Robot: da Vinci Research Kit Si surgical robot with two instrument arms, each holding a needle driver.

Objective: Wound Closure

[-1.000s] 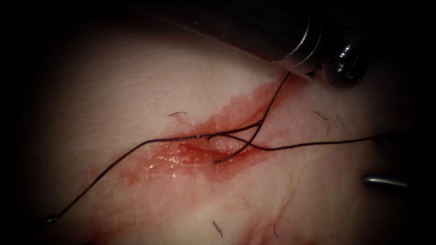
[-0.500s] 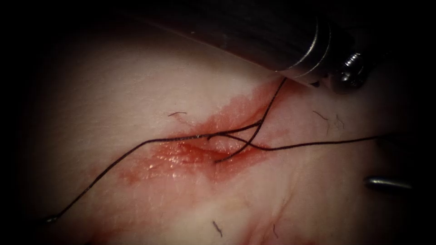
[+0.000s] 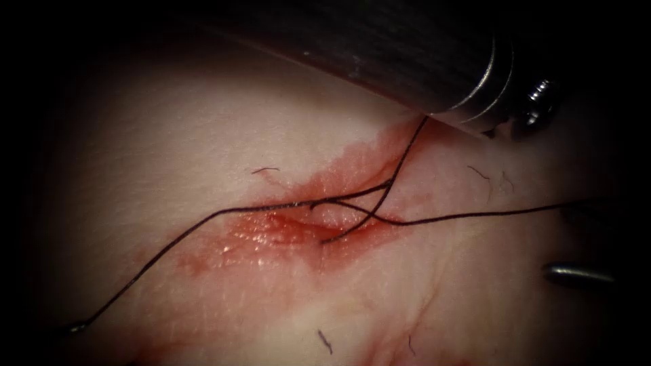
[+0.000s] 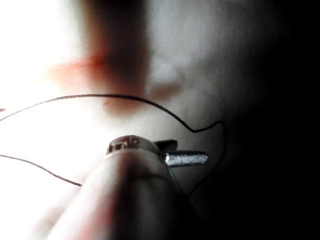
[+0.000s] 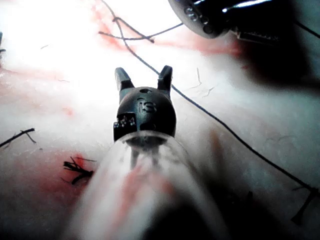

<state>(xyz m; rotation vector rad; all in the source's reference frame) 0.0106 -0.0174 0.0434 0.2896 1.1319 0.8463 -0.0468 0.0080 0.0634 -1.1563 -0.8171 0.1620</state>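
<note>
endoscope view: thread (image 3: 434,218) crosses the cut (image 3: 319,217) in the tissue (image 3: 203,135). right tool (image 5: 144,79) has its jaws wide, holding nothing. left tool (image 4: 186,159) jaws: cannot tell.

Endoscope overhead, wrist views close, sharing thread (image 3: 203,220).

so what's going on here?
Bench suturing on tissue. Thread lies across the cut, one strand running up under the left arm's shaft, another off right. Right hand is open, holding nothing, thread passing beside it. What the left hand holds is unclear.
</note>
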